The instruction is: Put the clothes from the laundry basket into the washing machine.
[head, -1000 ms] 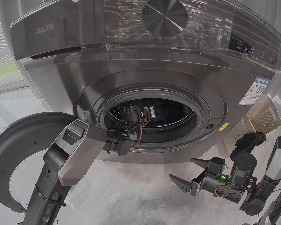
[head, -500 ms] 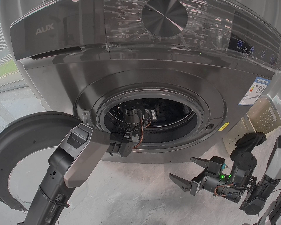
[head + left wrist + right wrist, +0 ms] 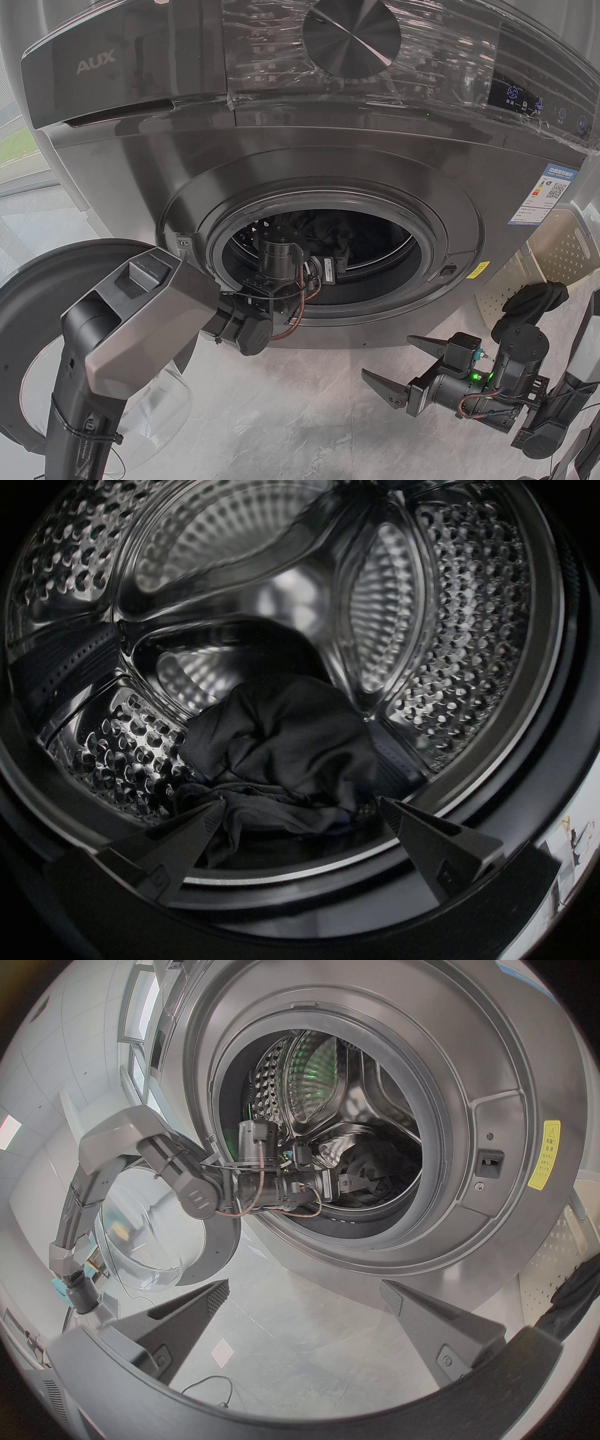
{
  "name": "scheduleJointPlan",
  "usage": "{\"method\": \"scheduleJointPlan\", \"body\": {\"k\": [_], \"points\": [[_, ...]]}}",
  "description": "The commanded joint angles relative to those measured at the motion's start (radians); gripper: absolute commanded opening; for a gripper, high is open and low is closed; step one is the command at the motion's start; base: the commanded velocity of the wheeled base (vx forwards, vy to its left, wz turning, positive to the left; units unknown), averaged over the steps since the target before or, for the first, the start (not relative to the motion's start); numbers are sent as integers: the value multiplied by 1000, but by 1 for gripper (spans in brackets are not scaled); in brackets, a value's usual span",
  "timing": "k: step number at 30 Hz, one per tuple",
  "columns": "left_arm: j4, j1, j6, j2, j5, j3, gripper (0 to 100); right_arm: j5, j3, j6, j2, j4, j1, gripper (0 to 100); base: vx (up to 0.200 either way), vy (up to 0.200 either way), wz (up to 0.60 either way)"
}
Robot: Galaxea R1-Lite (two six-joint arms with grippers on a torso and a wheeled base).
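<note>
The washing machine (image 3: 350,156) stands with its door (image 3: 37,300) swung open to the left. A black garment (image 3: 281,742) lies crumpled at the bottom of the drum (image 3: 437,636), and is also seen as dark cloth (image 3: 337,228) through the opening. My left gripper (image 3: 300,808) is at the drum's mouth (image 3: 337,262), open, with nothing between its fingers; the garment lies just beyond them. My right gripper (image 3: 387,357) hangs open and empty over the floor, in front of the machine and to its right. Another black garment (image 3: 531,300) hangs over the laundry basket (image 3: 562,250).
The cream perforated basket (image 3: 550,1266) sits right of the machine, close to my right arm. The open door with its glass bowl (image 3: 144,1235) takes up the left side. Grey tiled floor (image 3: 300,400) lies free in front of the machine.
My left arm's elbow has swung left, and its wrist has drawn back slightly toward the drum's opening. More of the black cloth now shows inside. The right arm has not moved.
</note>
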State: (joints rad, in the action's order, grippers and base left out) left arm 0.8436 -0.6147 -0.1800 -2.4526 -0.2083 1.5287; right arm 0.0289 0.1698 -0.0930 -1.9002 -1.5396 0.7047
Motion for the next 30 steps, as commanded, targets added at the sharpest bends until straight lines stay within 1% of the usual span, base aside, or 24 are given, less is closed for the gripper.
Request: {"method": "scheduleJointPlan", "body": {"k": [1,2,3,4,6,7,10,11,12,14,15,17,18,19,20,21,24,26,27,28,30], "points": [[51,-79,13,175,44,-196,100,0,-4,-2,6,-1,1,100,0,0,0],[61,-91,14,193,56,-234,100,0,-7,-2,6,-1,1,100,0,0,0],[61,-91,14,193,56,-234,100,0,-7,-2,6,-1,1,100,0,0,0],[91,-114,16,233,83,-315,100,0,-15,-2,12,-1,2,100,0,0,0],[121,-131,16,270,110,-384,100,-1,-23,-2,21,-1,1,100,0,0,0],[153,-145,16,307,136,-452,100,-1,-29,-2,35,-1,-1,100,0,0,0],[219,-180,13,392,184,-602,100,-6,-44,-1,73,-1,1,100,0,0,0],[230,-188,13,409,187,-633,100,-7,-46,-1,82,-1,1,100,0,0,0],[242,-198,13,449,191,-699,100,-14,-52,-1,104,-1,1,100,0,0,0],[246,-203,14,466,193,-726,100,-15,-55,-1,115,-1,1,100,0,0,0],[253,-220,16,524,201,-829,100,-21,-70,1,148,1,2,100,0,0,0],[273,-224,17,567,205,-897,100,-20,-88,1,165,-1,2,100,0,0,0],[273,-224,17,567,205,-897,100,-20,-88,1,165,-1,2,100,0,0,0],[316,-226,17,621,207,-952,100,-17,-105,2,184,-1,-1,100,0,0,0],[319,-224,16,626,207,-955,100,-15,-107,2,185,-1,-1,100,0,0,0],[341,-223,19,685,207,-993,100,-9,-118,1,224,-1,-13,100,0,0,0],[342,-209,31,777,201,-1056,100,-3,-138,-1,290,-1,-37,100,0,0,0],[344,-209,33,787,199,-1065,100,-3,-141,-1,296,1,-45,100,0,0,0],[347,-194,34,857,193,-1138,100,9,-154,7,357,3,-117,100,0,0,0],[347,-185,36,879,193,-1164,100,12,-154,9,375,6,-137,100,-200,0,0],[347,-163,50,935,185,-1210,100,14,-154,12,418,18,-177,100,-200,0,0]]}}
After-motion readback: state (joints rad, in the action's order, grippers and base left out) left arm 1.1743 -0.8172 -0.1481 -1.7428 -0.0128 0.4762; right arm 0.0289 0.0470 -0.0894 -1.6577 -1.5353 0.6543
